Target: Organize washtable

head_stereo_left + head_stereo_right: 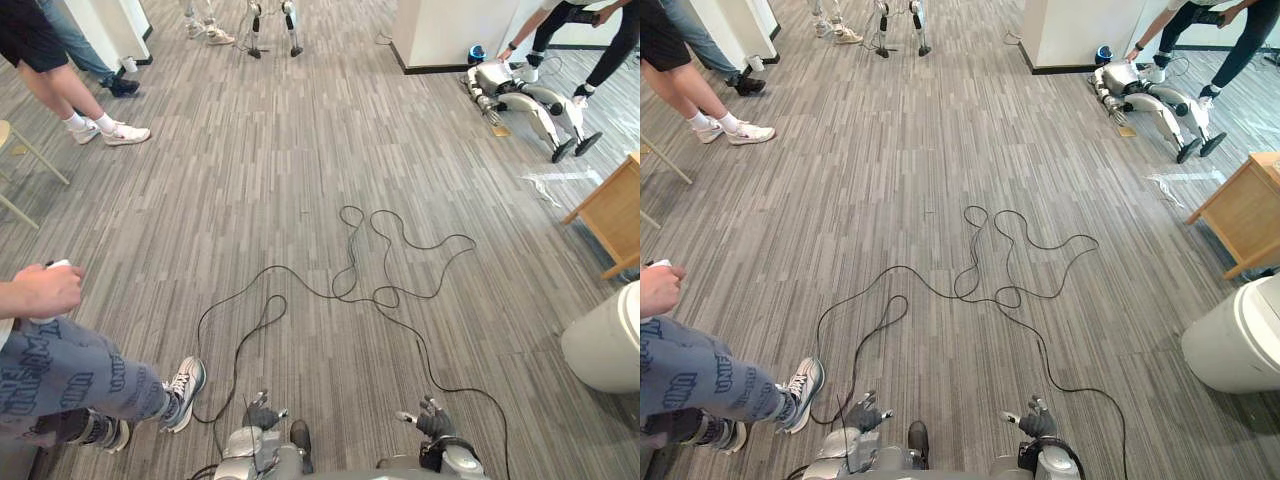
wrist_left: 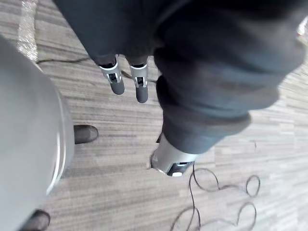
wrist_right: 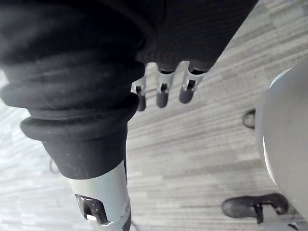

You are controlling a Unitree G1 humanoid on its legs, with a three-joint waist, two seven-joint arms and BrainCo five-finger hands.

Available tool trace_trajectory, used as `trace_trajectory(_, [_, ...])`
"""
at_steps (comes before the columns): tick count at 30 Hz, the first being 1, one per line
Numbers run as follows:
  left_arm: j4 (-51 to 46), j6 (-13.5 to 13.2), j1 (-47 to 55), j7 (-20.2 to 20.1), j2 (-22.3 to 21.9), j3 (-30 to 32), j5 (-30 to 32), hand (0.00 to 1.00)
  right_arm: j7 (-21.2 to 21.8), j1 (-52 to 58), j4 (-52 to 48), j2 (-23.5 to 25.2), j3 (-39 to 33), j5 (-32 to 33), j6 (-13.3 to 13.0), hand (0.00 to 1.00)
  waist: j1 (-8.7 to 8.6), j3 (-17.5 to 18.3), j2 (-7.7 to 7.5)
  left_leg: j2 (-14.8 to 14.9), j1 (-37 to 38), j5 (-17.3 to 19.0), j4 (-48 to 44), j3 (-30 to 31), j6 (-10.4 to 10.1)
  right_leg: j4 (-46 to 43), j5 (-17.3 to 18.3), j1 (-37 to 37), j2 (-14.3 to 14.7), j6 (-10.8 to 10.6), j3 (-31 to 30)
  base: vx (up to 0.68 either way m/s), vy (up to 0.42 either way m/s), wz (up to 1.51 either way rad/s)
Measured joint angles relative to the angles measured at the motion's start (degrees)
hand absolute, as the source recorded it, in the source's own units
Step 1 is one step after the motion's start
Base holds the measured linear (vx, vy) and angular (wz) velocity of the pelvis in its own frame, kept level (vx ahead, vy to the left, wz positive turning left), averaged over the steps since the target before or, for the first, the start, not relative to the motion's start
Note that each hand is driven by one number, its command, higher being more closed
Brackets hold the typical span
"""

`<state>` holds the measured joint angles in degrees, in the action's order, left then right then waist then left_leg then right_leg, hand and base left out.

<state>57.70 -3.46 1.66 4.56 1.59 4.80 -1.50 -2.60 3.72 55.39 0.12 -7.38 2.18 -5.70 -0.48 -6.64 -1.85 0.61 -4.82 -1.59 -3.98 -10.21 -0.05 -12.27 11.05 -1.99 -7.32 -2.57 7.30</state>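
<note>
1. The left hand [image 1: 262, 415] is hanging low at the near edge of the head views. Its fingers [image 2: 139, 86] are pointing forward and down at the floor and are spread loosely, gripping nothing.
2. The right hand [image 1: 432, 420] is hanging beside it, a little to the robot's right. Its fingers [image 3: 162, 96] are likewise straight and relaxed, its thumb [image 3: 98, 207] is standing apart from them, and nothing is lying in the palm.
3. Both hands are hovering over the grey striped floor [image 1: 300, 200] and touching nothing.
4. A person is standing just to the robot's left in patterned blue-grey trousers. One grey sneaker [image 1: 185, 388] is resting near the left hand, and the person's hand [image 1: 42, 290] is gripping a small white object.
5. A white round bin [image 1: 605, 345] is standing to the robot's right, near the right hand but apart from it.
6. A wooden table [image 1: 612, 212] is showing one corner and its legs at the right edge, beyond the bin and well apart from both hands. I cannot tell whether it is the washtable.
7. Farther off, another robot [image 1: 525, 100] is lying on the floor by a white pillar [image 1: 450, 35], with a person in black [image 1: 590, 40] bending over it.
8. At the far left, a second person in white sneakers [image 1: 112, 132] is standing.
</note>
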Motion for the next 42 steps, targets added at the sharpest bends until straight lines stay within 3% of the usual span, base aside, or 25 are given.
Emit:
trace_trajectory(8, [1.5,0.1,1.8,0.4,2.2,0.4,0.1,0.0,0.1,-0.4,2.2,-0.1,0.7,-2.4,-0.1,0.0,-0.33,0.6,-0.98,-0.6,4.8,-4.2,9.4,-0.5,0.3,4.1,-2.0,-1.9,0.4,-0.7,-1.1,0.02,0.016,-0.07])
trace_trajectory(13, [2.5,0.3,1.8,0.4,2.6,0.3,1.2,0.0,0.3,0.1,3.9,-1.1,1.8,-2.8,0.0,0.0,-0.37,0.7,-1.05,-0.8,4.9,-5.1,9.9,-0.6,0.6,4.6,-2.2,-2.1,0.4,-0.8,-1.2,-0.1,0.011,-0.03])
trace_trajectory(17, [2.8,0.3,1.8,0.4,2.7,0.4,1.2,0.0,0.3,0.0,4.0,-1.4,2.3,-2.8,0.0,0.0,-0.44,0.6,-0.98,-1.0,4.6,-5.4,9.9,-0.4,0.6,5.4,-1.6,-2.1,0.2,-1.6,-1.1,-0.12,0.021,-0.01])
trace_trajectory(18, [3.3,0.3,1.8,0.4,3.0,0.4,1.2,0.0,0.5,-1.3,6.3,-1.5,4.5,-3.9,0.8,0.0,-0.32,1.3,-1.75,-3.7,5.1,-4.1,9.9,2.3,1.9,8.5,-1.3,-4.8,-0.7,-2.3,-3.3,-0.04,0.006,0.02])
trace_trajectory(33, [4.2,-1.2,1.5,-0.8,3.4,-0.7,-0.4,0.0,0.0,-3.1,9.1,-1.6,1.4,0.6,1.1,0.0,-0.12,1.2,-1.67,-3.6,4.3,-3.9,9.4,1.1,2.0,9.1,-1.5,-4.1,-0.9,-2.6,-3.5,0.0,0.002,0.0])
trace_trajectory(36, [4.1,-2.1,0.6,-0.9,3.7,-0.7,-2.1,0.0,-0.5,-5.8,9.1,-1.6,-0.7,3.1,1.2,0.0,0.2,0.6,-1.1,-3.5,-4.9,2.1,-2.5,0.8,3.2,8.3,-1.5,-0.2,-1.9,-3.8,-2.9,-0.01,0.053,0.05])
trace_trajectory(38, [2.9,-2.5,0.5,-1.1,3.1,-0.7,-3.2,0.0,-0.9,-6.0,9.0,-2.3,-2.5,4.1,1.2,0.0,1.09,-0.2,-0.55,-3.6,-9.7,9.5,-14.2,1.4,4.6,4.6,1.8,0.3,-3.2,-6.4,-1.5,0.05,0.121,0.26])
trace_trajectory(39, [2.6,-2.6,0.5,-1.2,3.0,-0.8,-3.4,0.0,-0.9,-5.9,9.0,-2.4,-2.8,4.1,1.2,0.0,1.2,-0.4,-0.43,-3.5,-10.2,11.3,-16.2,1.7,5.0,2.5,2.7,0.3,-3.7,-7.1,-1.3,0.12,0.142,0.15])
trace_trajectory(40, [2.6,-2.6,0.3,-1.3,2.5,-0.9,-3.6,0.0,-0.9,-5.8,8.7,-2.5,-3.0,4.1,1.2,0.0,1.46,-0.5,0.83,-3.6,-10.2,14.0,-19.1,2.0,6.0,-4.7,3.5,2.1,-4.0,-7.9,-0.9,0.18,0.211,-0.08])
trace_trajectory(41, [2.6,-2.6,0.4,-1.2,2.2,-0.9,-3.6,0.0,-0.9,-6.3,7.9,-2.4,-3.0,4.2,1.1,0.0,1.56,-0.7,1.46,-3.5,-9.6,14.8,-19.4,1.9,6.7,-16.6,2.8,8.1,-4.8,-7.0,-0.8,0.16,0.178,-0.11])
trace_trajectory(42, [2.6,-2.6,0.3,-1.2,2.2,-0.9,-3.6,0.0,-0.9,-6.8,7.5,-1.8,-2.9,4.2,1.1,0.0,1.44,-1.3,1.47,-3.5,-8.9,15.2,-19.4,2.0,6.9,-21.5,2.4,10.4,-5.1,-5.6,-0.8,0.23,0.232,-0.08])
